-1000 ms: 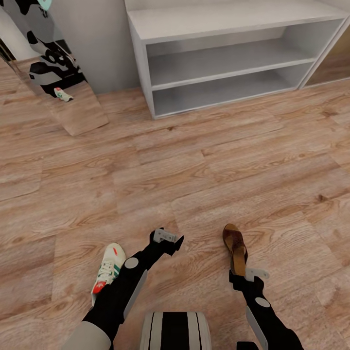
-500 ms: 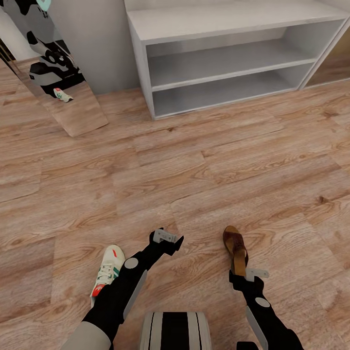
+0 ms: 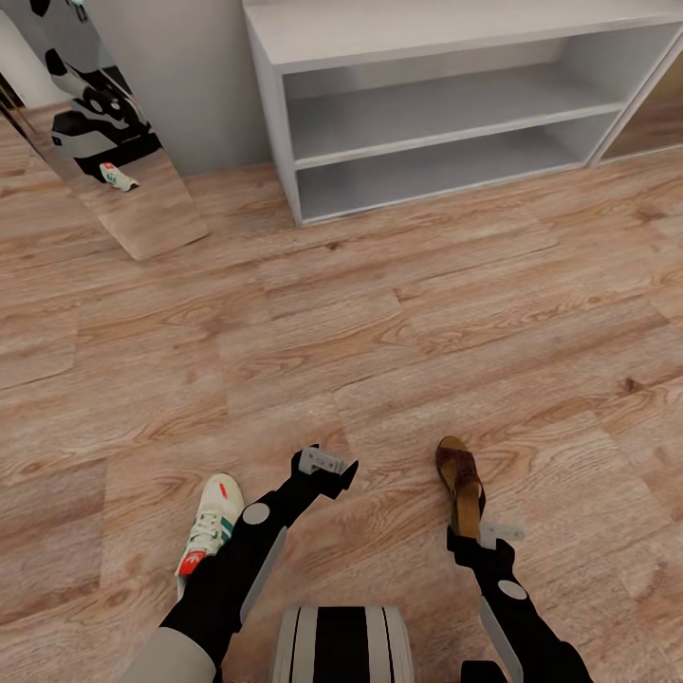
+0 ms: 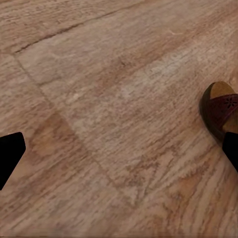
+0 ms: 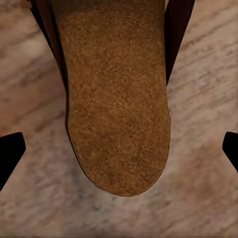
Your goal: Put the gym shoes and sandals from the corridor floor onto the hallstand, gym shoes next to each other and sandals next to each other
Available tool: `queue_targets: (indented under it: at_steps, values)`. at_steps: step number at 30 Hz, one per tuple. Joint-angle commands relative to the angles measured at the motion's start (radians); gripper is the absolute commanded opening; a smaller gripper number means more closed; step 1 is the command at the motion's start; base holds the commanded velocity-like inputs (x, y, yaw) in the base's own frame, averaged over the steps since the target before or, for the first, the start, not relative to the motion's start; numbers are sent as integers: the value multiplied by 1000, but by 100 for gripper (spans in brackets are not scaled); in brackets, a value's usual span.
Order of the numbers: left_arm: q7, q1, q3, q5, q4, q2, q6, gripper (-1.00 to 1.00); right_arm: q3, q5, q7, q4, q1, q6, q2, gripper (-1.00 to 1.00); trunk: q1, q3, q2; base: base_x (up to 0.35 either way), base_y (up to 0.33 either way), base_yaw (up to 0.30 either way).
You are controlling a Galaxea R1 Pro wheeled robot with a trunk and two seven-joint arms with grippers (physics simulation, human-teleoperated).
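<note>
Corridor floor point(image 3: 427, 313): bare planks up to hallstand point(image 3: 455, 33) | Shelf slots: open-fronted | Obstacles: leaning mirror point(image 3: 114, 161) (beside the hallstand), gym shoe point(image 3: 211, 531), sandal point(image 3: 462, 482) near the arms

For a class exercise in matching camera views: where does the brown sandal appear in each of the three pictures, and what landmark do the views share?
Head view: the sandal lies on the floor, lower right of centre, just ahead of the right gripper.
Left wrist view: its toe end sits at the right edge.
Right wrist view: its tan insole runs from the top down the centre.
Shared landmark: the wood-plank floor.
</note>
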Motion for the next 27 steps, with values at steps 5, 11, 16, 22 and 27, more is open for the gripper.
queue_targets:
  at_steps: [5, 11, 16, 22, 27]
  values:
    - [-3, 0, 1, 1, -2, -1, 7, 100, 1, -10, -3, -2, 0, -1, 0, 100, 0, -5, 0, 0, 0, 0]
    - [-4, 0, 1, 1, -2, -1, 6, 100, 2, -9, -3, -1, 0, -28, 0, 100, 0, -5, 0, 0, 0, 0]
    - [-5, 0, 1, 2, -2, 0, 5, 100, 3, -8, -3, 2, 0, -53, 0, 100, 0, -8, 0, 0, 0, 0]
    - [-8, 0, 1, 2, -2, 1, 8, 100, 3, -8, -3, 1, 0, -65, -1, 100, 2, -25, -1, 0, 0, 0]
    - [-8, 0, 2, 1, -1, 2, 5, 100, 3, -8, -3, 3, 0, -81, -2, 100, 2, -27, -1, 0, 0, 0]
